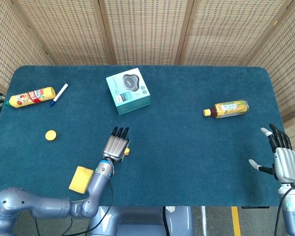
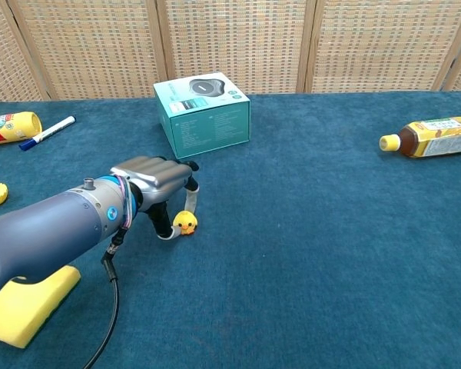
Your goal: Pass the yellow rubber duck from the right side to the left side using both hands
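The small yellow rubber duck stands on the blue table, a little left of the middle; in the head view only a sliver of the duck shows beside my left hand. In the chest view my left hand arches over it. The thumb tip touches the duck's left side and a finger comes down just behind it, so the duck sits pinched between them on the cloth. My right hand hovers at the table's right front edge, fingers spread, holding nothing.
A teal box lies beyond the duck. A tea bottle lies at the right. On the left are a yellow bottle, a pen and a yellow cap. A yellow sponge lies under my left forearm.
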### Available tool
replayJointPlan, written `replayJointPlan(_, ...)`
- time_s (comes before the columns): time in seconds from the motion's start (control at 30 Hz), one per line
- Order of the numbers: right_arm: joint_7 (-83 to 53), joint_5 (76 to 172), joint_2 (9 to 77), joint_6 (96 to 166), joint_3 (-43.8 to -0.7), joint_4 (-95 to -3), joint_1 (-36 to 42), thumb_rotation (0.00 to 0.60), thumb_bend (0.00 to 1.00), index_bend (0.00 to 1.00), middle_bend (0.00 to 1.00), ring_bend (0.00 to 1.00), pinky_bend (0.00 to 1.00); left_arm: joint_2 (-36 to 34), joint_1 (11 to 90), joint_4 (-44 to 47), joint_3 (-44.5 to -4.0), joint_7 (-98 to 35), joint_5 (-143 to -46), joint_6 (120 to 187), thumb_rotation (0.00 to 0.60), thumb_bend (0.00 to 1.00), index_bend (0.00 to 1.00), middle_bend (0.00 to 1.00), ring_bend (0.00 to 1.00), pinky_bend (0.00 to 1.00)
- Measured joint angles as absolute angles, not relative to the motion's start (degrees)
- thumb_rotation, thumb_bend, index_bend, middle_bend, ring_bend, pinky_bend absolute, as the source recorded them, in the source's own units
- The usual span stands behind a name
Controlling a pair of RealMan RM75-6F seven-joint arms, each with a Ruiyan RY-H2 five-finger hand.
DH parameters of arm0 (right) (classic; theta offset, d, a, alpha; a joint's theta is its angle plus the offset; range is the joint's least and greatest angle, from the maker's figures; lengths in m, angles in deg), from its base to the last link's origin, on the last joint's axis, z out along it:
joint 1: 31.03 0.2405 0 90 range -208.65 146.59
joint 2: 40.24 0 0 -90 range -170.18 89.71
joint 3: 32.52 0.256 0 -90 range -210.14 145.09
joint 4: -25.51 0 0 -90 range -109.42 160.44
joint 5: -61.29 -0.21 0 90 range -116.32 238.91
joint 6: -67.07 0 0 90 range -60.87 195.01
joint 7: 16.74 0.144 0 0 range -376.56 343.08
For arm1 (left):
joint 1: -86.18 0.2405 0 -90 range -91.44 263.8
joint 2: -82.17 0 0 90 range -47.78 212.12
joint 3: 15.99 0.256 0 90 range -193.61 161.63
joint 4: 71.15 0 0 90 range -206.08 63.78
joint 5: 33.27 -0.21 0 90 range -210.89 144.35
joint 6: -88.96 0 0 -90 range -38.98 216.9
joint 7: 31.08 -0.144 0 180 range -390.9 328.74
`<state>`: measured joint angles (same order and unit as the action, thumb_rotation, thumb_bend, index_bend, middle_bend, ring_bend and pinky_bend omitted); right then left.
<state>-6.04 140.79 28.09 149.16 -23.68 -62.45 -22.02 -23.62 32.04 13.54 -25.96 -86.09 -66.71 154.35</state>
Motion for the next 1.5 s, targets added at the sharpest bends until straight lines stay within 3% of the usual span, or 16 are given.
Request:
replayJointPlan(0.33, -6.75, 140.52, 28.16, 149.19, -23.44, -62.41, -22.11, 0.600, 0.08, 0.13, 0.00, 0.00, 0.00, -19.06, 33.08, 17.16, -26.57, -84.25, -69.15, 155.48, 0.600, 0.38, 0.50, 0.00, 0.00, 0.00)
replayJointPlan(0.73, -8.42, 140.59, 28.47, 149.14, -23.52, -62.70, -22.13, 0.600, 0.08, 0.13, 0.00, 0.00, 0.00, -7.61, 37.43, 20.51, -25.28, -79.76, -72.49, 156.91, 0.600, 0.38, 0.50, 0.00, 0.00, 0.00)
replayJointPlan(1.03, -10.18, 141.16, 28.85, 149.26, -23.86, -63.28, -22.11, 0.600, 0.08, 0.13, 0.00, 0.00, 0.00, -0.98, 42.56, 15.17, -23.18, -69.69, -74.51, 152.77, 0.600, 0.38, 0.50, 0.00, 0.00, 0.00)
replayJointPlan(1.5, -11.22, 141.17, 29.32, 148.83, -23.97, -63.30, -21.94, 0.600, 0.08, 0.13, 0.00, 0.00, 0.00, 1.50, 48.56, 5.32, -21.67, -57.71, -77.60, 147.00, 0.600, 0.38, 0.50, 0.00, 0.00, 0.00)
